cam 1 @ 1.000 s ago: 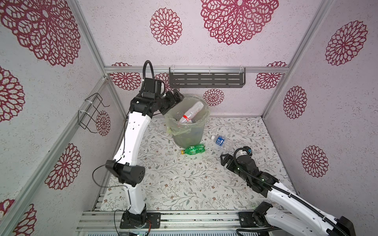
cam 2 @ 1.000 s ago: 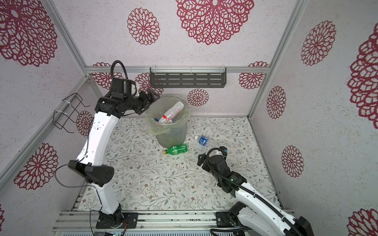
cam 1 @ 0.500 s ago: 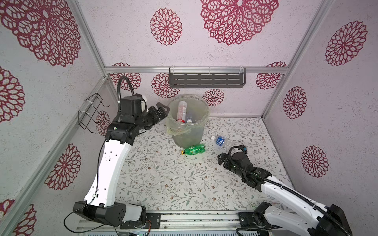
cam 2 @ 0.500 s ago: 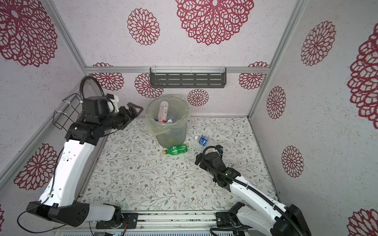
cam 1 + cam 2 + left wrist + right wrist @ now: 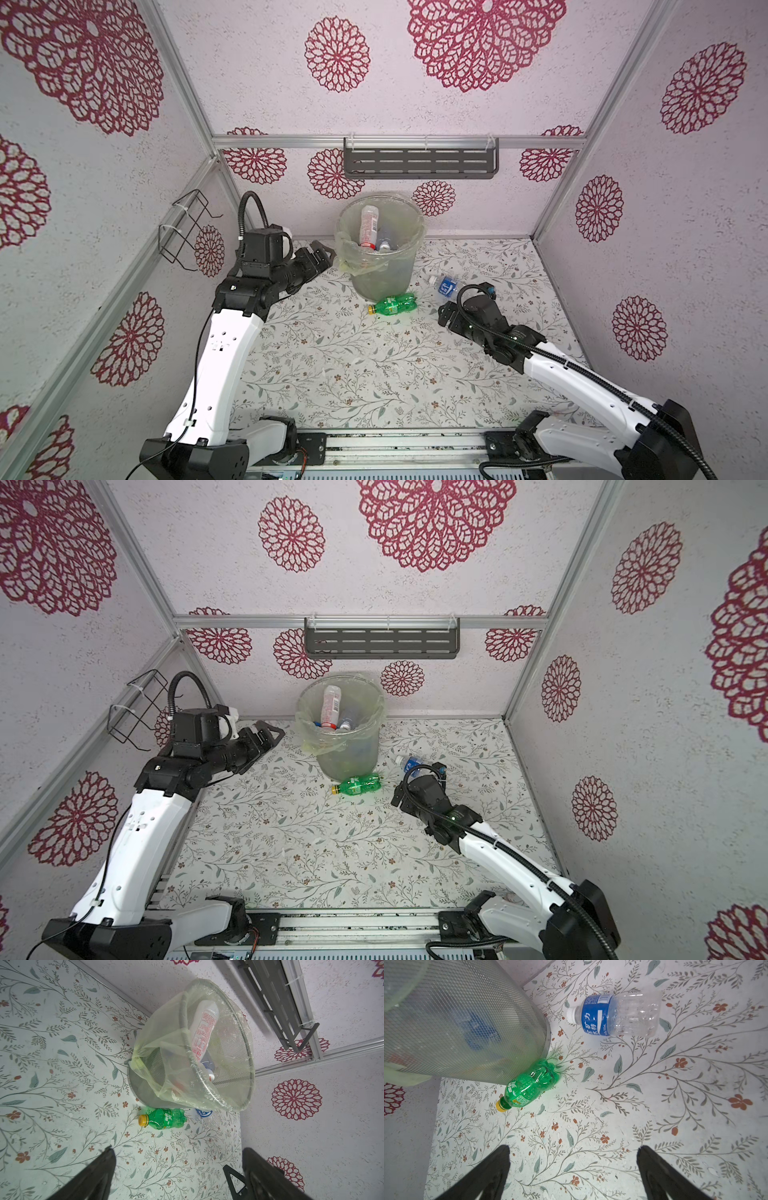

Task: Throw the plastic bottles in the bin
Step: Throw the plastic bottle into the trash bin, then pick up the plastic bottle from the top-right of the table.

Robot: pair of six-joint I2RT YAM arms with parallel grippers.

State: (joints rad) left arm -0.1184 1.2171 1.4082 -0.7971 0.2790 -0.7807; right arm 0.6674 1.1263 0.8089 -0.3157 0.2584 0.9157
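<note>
The green bottle (image 5: 529,1084) lies on its side right at the foot of the bin (image 5: 386,282), its yellow cap pointing away from the mesh wall. Whether it touches the bin cannot be told. It is ahead of the right gripper (image 5: 573,1148) and well apart from it; that gripper's jaws are spread wide with only the flowered floor (image 5: 591,1126) between them. The bottle is dented and crumpled at its base, with a green label.

The clear bottle (image 5: 614,1015) also lies on its side near the bin, on the right arm's side, apart from the wall, with its white cap turned towards the bin. It has a blue label and looks empty.

The left gripper (image 5: 322,249) hangs beside the bin's upper part, on the side away from the clear bottle, jaws spread and holding nothing. It is near the yellowish bag (image 5: 158,1059) folded over the rim but apart from it.

Inside the bin a white bottle (image 5: 368,226) with red print leans cap-down against the wall, among others
</note>
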